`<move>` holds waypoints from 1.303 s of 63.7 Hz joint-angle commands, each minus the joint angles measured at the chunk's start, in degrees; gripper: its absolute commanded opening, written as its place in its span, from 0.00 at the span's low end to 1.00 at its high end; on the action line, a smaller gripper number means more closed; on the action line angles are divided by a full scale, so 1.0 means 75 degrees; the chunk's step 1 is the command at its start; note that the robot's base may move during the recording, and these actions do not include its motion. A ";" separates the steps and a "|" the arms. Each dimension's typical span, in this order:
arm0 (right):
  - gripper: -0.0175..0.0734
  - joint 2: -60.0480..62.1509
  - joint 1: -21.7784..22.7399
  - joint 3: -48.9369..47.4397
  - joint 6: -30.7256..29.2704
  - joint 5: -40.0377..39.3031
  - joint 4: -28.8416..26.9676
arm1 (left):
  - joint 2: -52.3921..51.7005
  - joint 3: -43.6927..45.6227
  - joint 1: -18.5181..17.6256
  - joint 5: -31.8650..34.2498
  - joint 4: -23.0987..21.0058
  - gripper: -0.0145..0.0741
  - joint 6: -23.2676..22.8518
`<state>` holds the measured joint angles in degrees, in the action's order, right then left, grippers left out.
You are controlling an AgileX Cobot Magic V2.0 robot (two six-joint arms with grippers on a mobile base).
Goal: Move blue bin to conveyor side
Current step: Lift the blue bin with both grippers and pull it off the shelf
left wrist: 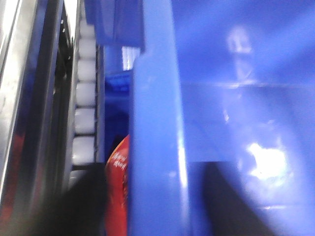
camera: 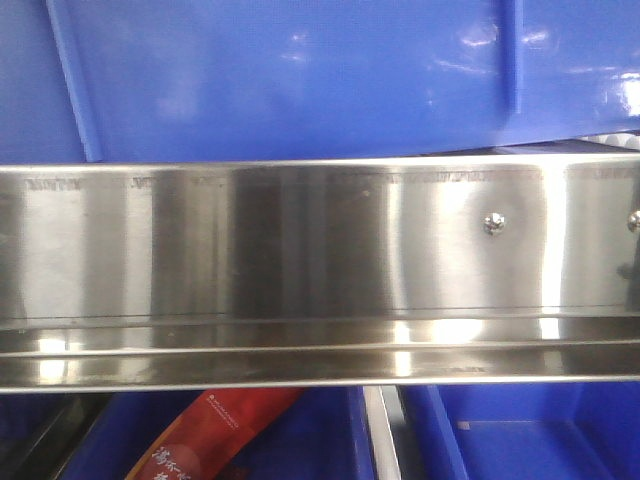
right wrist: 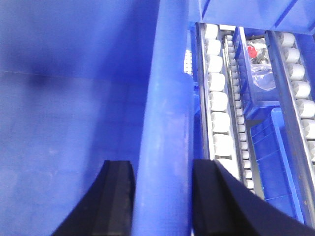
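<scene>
The blue bin (camera: 300, 80) fills the top of the front view, its glossy wall and ribs above the steel rail. In the left wrist view its thick rim (left wrist: 157, 123) runs up the blurred frame, and my left gripper (left wrist: 155, 206) sits astride it, open around it, with a dark finger on each side. In the right wrist view my right gripper (right wrist: 162, 196) is shut on the opposite rim (right wrist: 167, 123), one black finger (right wrist: 118, 196) inside the bin and the other outside. The conveyor side is out of view.
A shiny stainless-steel rail (camera: 300, 250) with screws crosses the front view. Below it stand other blue bins (camera: 540, 440), one holding a red packet (camera: 215, 430). White rollers (right wrist: 216, 98) run beside the bin, with small blue bins (right wrist: 275, 162) between roller tracks.
</scene>
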<state>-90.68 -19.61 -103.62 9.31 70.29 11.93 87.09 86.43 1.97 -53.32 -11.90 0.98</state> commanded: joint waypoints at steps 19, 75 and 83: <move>0.11 0.0064 -0.0001 -0.0136 -0.0040 -0.0043 0.0054 | 0.0013 0.0358 0.0000 -0.0532 -0.0195 0.15 0.0084; 0.10 0.2327 -0.0473 0.0957 0.0450 -0.0253 -0.0195 | -0.2652 0.0906 0.0000 -0.2097 0.0303 0.15 -0.0282; 0.10 0.2963 -0.0473 0.1507 0.0471 -0.0400 -0.0195 | -0.3098 0.0523 0.0000 -0.2111 0.0303 0.15 -0.0352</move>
<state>-72.62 -23.09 -94.14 12.90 73.70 8.30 66.89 90.99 2.01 -72.19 -7.57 -2.14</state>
